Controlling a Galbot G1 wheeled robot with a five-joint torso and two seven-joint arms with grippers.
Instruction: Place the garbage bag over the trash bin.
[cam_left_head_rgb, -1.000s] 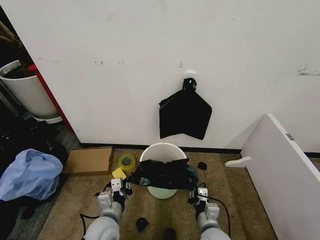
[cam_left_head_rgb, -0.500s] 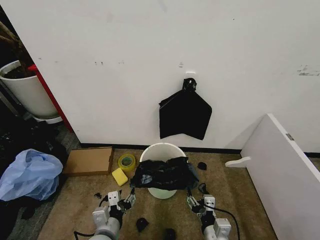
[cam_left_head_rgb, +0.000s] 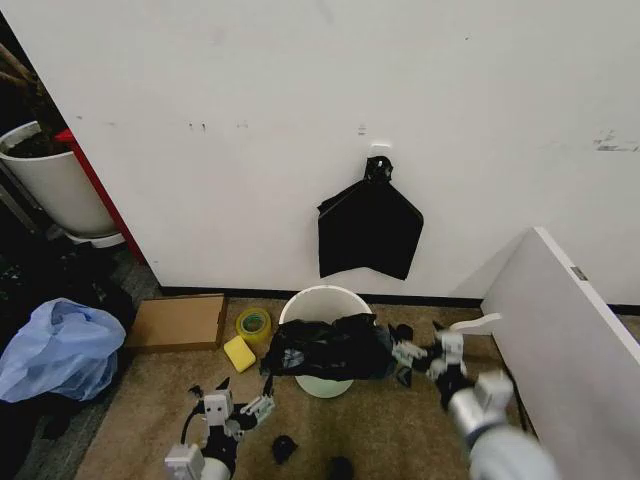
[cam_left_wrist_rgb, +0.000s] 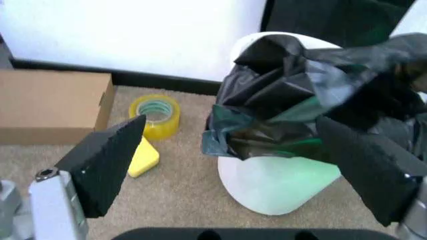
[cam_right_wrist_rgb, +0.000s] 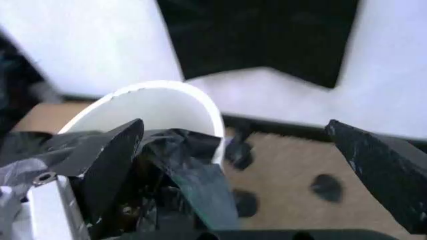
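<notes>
A: What lies nearest the robot on the carpet?

B: The left gripper (cam_left_head_rgb: 232, 408) hangs low at about seven o'clock from the trash bin (cam_left_head_rgb: 322, 303), fingers spread wide and holding nothing. Two small dark lumps (cam_left_head_rgb: 284, 447) lie on the beige carpet just beside it.

A: And the right one?

B: The right gripper (cam_left_head_rgb: 425, 353) sits at three o'clock from the bin, its arm angled in from the lower right, jaws parted and empty, close to the bag's edge but whether it touches cannot be told.

A: Where is the garbage bag?

B: The garbage bag (cam_left_head_rgb: 330, 346) is draped over the bin's near rim, glossy, black and crumpled, bunched rather than spread; the far rim of the smooth cream-white bin stays bare.

A: What crowds the bin?

B: A yellow sponge (cam_left_head_rgb: 238, 352) and a yellow tape roll (cam_left_head_rgb: 253, 322) at nine o'clock, then a flat cardboard box (cam_left_head_rgb: 178, 321) and a pale blue bag (cam_left_head_rgb: 58, 346) farther left. A white board (cam_left_head_rgb: 565, 350) leans at three o'clock. Beyond, at twelve, a matte black bundle (cam_left_head_rgb: 369, 231) hangs on the white wall (cam_left_head_rgb: 300, 120).
</notes>
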